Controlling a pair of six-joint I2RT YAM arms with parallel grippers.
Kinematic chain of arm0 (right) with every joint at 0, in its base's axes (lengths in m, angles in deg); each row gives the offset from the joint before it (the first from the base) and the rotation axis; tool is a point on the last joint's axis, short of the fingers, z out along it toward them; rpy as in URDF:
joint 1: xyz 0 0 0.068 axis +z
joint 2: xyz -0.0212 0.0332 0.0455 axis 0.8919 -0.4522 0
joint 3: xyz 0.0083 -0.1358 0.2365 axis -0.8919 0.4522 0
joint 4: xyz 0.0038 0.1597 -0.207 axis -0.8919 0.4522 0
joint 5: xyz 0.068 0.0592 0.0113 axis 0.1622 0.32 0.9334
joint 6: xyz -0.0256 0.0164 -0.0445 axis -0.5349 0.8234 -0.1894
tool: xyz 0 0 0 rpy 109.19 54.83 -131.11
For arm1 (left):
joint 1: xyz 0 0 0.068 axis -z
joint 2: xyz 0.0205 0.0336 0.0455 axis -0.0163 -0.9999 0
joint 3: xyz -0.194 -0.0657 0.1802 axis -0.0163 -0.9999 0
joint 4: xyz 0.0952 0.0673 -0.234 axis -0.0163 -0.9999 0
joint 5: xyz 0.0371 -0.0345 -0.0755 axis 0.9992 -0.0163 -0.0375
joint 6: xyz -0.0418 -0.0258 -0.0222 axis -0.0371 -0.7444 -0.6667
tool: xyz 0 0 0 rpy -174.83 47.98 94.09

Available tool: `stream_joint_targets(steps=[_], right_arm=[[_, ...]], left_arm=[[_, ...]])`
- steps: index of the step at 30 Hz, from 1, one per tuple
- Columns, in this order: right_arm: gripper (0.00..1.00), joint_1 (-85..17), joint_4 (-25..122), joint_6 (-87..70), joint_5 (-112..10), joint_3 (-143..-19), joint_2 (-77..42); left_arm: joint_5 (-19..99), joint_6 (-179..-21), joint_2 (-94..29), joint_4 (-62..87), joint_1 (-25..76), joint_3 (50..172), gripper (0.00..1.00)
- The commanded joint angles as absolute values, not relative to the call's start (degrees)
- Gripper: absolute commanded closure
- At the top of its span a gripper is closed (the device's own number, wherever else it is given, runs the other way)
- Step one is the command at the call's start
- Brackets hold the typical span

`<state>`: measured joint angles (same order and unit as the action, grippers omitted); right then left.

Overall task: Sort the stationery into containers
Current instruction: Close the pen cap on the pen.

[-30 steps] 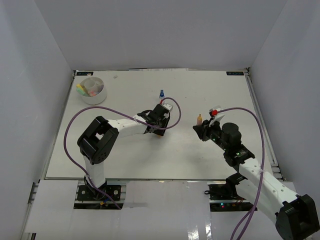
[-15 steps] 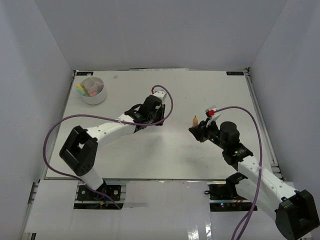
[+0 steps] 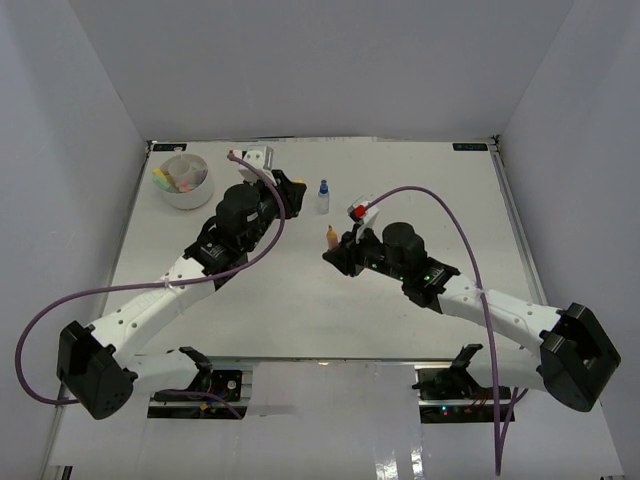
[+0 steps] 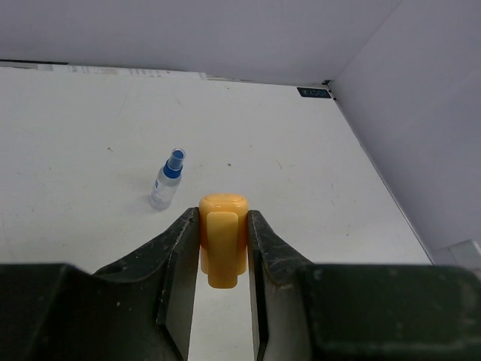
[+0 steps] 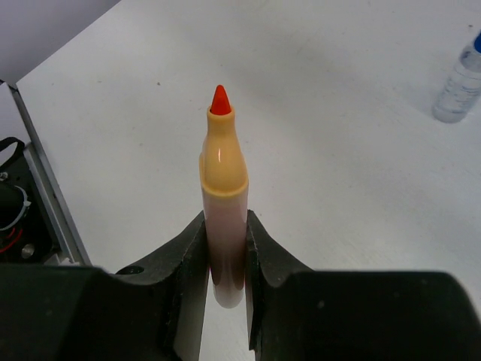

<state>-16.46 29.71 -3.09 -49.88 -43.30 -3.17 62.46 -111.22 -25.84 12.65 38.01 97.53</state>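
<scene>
White flat worktop (image 3: 420, 190) inside white walls, both arms reaching in towards the middle.

White round plastic tub (image 3: 200, 196) with inner dividers sits in the far-left corner. It holds yellow and pink stationery pieces (image 3: 166, 181); too small to say which compartment each is in. The tub is well apart from both pincers, and the left one is the nearer.

Left pincer (image 4: 223, 219): fingers nearly closed, clamped on a yellow-orange plastic marker end (image 4: 223, 244) with a flat clip tab.
- The piece sits dead centre between the two black fingers, touching both.
- Its rounded top pokes just past the fingertips.
- Its lower end shows in the gap, but length can't be told.
- It is held clear of the worktop.

Right pincer (image 5: 225, 224): fingers nearly closed, gripping a pale-orange plastic marker with a bare red felt tip (image 5: 223, 169).
- The grip is on the lower barrel, with both fingers touching it.
- The shoulder and tip stick out well past the fingertips, in line with the pincer.
- The butt end shows just behind the grip.
- In the top view it sits near the worktop centre.

Small clear plastic bottle with a blue cap (image 3: 323, 197) stands upright on the worktop, not held.
- It lies between the two pincers in the top view, just beyond the right one and beside the left.
- Left wrist view: ahead and left of the fingertips, apart from them.
- Right wrist view: at the upper-right edge, well off the marker tip.
</scene>
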Motion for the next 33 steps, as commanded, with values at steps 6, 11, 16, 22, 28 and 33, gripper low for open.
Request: stream_joint_targets(steps=[6,11,16,22,28,33], right_arm=[[0.92,-12.0,27.0,-0.9,-52.4,-55.4,-12.6],[0.92,-11.7,27.6,0.0,-53.6,-59.9,-16.9],[0.92,-11.8,27.5,0.5,-53.1,-64.2,-20.1],[0.92,-11.8,27.3,1.1,-52.3,-66.2,-22.5],[0.92,-11.6,27.1,1.7,-51.1,-67.0,-23.2],[0.92,-10.9,26.8,2.0,-50.9,-67.2,-23.7]], left_arm=[[63.4,-112.5,-19.9,17.5,37.9,92.7,0.83],[63.0,-112.5,-18.7,20.6,37.8,90.6,0.84],[63.3,-112.4,-17.5,22.8,37.8,88.3,0.85],[63.7,-112.7,-16.5,24.8,37.7,86.8,0.85],[64.1,-112.9,-15.6,26.0,37.7,86.0,0.85],[64.1,-113.0,-15.1,26.2,37.2,85.8,0.85]])
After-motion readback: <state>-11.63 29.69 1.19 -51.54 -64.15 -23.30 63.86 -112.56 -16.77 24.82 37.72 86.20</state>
